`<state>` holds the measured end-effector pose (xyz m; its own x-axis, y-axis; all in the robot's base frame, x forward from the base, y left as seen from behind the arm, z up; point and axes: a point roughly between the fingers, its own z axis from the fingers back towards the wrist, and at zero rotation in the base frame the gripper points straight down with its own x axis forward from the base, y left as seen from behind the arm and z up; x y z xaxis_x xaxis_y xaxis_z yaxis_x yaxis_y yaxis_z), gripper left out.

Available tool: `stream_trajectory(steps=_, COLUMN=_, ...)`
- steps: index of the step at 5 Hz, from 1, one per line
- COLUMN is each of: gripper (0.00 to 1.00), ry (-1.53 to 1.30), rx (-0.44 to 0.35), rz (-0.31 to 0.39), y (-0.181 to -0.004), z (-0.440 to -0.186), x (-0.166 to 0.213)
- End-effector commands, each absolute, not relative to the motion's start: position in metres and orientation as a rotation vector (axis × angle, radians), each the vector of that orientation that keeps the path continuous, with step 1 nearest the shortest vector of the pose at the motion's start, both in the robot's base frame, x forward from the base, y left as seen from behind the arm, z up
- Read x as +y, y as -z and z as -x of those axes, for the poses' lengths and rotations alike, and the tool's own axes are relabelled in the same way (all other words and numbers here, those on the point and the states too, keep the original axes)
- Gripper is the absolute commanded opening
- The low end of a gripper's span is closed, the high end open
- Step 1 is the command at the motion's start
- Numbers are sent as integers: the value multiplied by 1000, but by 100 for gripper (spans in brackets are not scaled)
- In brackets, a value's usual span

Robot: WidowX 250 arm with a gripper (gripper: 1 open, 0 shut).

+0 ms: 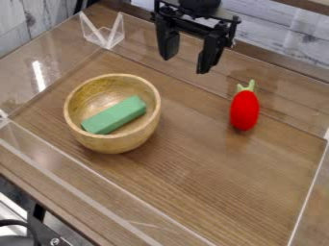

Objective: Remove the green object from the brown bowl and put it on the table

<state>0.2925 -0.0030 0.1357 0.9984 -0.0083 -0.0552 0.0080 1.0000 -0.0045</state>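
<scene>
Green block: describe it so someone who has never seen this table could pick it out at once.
On the wooden table, find the round light-brown bowl, left of the picture's middle. Inside it lies the block, flat, rectangular and mint green. Unlike the red strawberry-like toy outside the bowl, it has no red.

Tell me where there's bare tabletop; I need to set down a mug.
Bare wood lies between the brown bowl and the red toy, and below both. It's crowded inside the bowl, around the green block.
</scene>
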Motion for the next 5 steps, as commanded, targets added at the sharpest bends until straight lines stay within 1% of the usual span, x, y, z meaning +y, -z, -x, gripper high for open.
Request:
stream_trajectory(steps=1, gripper=100, ry=44, rx=75, rz=0, y=-134, z=-278, x=6)
stream_trajectory(steps=2, gripper=100, ry=41, rx=71, rz=-4, y=-129, z=-257, x=14)
stream_trajectory(steps=3, gripper=100, ry=-46, rx=41, rz=-6, y=-134, z=-242, x=24)
stream_trajectory(steps=4, gripper=100, ry=-127, rx=27, rz=-4, y=-134, z=-230, x=36)
stream_trajectory(steps=5, gripper=100, ry=-141, rx=14, rz=0, y=-126, z=-223, x=56)
